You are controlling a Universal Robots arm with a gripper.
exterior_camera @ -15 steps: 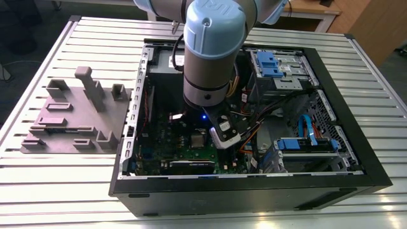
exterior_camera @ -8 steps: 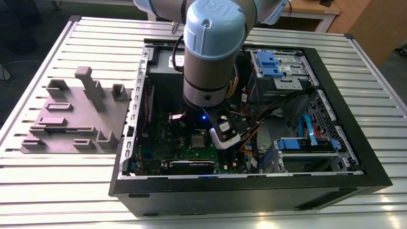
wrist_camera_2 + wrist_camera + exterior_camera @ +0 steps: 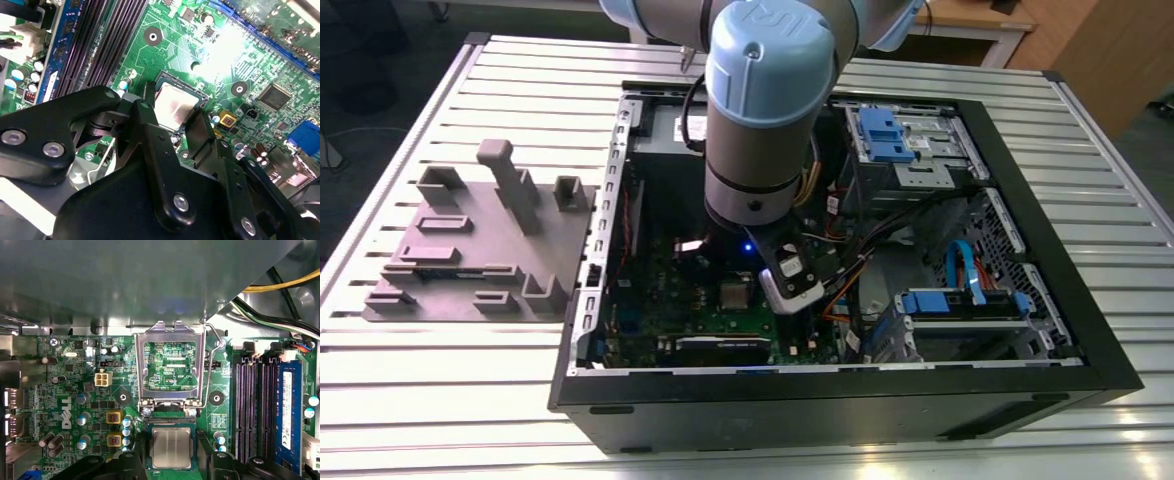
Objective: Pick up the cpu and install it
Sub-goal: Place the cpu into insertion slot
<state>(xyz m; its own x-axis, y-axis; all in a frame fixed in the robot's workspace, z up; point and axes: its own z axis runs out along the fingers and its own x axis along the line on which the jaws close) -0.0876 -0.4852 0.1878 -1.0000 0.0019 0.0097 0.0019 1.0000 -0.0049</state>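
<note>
The end effector (image 3: 173,458) straddles the cpu (image 3: 171,446) (raised bracket (image 3: 172,330) just beside).

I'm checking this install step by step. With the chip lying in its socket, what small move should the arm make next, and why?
Probably raise the gripper straight up. The cpu looks seated flat in the socket, the fingers stand off its edges in the first wrist view, and the metal bracket is still flipped open.
</note>
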